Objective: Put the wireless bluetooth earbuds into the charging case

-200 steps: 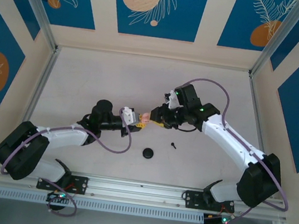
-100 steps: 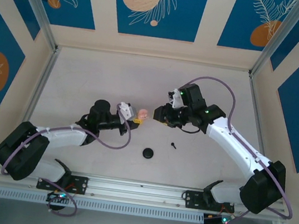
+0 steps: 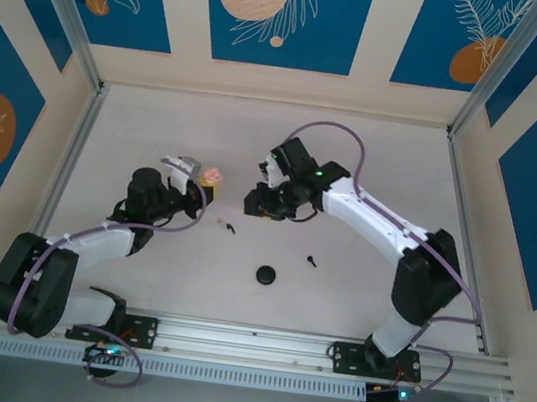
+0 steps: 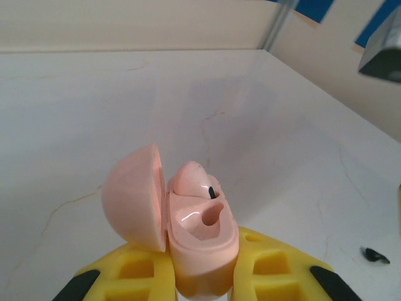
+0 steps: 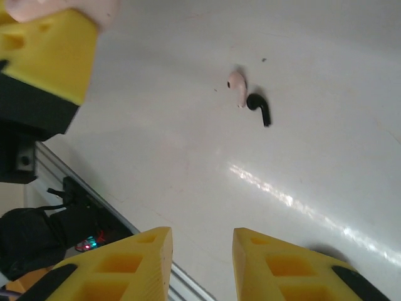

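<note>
l tool (image 4: 200, 273) clamps open case (image 4: 199, 221), r tool (image 5: 202, 252) part open & empty, so tiny earbud (image 5: 258, 108) ahead of it may skid if pinched off-centre.

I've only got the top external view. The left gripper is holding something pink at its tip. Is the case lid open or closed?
Observer: Open. In the left wrist view the charging case sits clamped between the left gripper's yellow fingers, with its lid swung out to the left.
Operator: Is anything seated inside?
Observer: The nearer well is empty. A thin dark sliver shows at the farther one, too small to identify.
Operator: Is the right gripper carrying a bud?
Observer: No. In the right wrist view the right gripper has its jaws apart with nothing between them.
</note>
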Available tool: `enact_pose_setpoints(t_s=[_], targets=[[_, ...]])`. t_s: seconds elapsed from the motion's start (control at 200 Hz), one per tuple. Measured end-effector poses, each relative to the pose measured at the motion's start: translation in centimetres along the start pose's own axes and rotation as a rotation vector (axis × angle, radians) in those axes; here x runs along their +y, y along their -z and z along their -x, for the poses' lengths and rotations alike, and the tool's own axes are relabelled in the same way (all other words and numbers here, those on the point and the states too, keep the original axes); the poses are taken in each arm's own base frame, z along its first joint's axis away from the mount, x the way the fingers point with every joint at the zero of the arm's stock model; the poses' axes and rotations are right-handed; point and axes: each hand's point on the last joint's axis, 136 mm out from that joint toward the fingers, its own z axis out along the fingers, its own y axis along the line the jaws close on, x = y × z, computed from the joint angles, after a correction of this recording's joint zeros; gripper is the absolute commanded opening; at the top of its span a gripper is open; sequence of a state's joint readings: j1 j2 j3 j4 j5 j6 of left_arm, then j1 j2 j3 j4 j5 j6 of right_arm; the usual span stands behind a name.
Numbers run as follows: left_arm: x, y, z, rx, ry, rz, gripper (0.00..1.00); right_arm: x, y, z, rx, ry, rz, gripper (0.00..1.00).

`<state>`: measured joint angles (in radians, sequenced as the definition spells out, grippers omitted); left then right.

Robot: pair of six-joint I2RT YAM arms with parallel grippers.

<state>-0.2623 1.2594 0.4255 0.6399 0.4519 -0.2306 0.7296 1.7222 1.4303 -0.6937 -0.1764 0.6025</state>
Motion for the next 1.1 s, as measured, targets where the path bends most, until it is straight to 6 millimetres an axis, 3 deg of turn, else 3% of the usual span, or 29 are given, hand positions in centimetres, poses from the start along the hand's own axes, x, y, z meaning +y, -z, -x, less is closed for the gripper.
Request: enact_pose_setpoints(t_s=[0.335,0.64,1.1], targets=[[4.9,3.9,1.4,-0.039,0.183,0.204,0.08,0.9,-7.0,2.0,0.100,0.121,-0.093,0.33],[6.8,5.4,0.2,0.000,0.249,0.283,0.09,0.4,-12.2,2.7,0.174,0.188,-0.183,0.35],[7.6,6.1,-0.1,0.003,0.274,0.312,0.09,-2.2,-15.5,2.4,0.246,0.193,-0.281,0.36]])
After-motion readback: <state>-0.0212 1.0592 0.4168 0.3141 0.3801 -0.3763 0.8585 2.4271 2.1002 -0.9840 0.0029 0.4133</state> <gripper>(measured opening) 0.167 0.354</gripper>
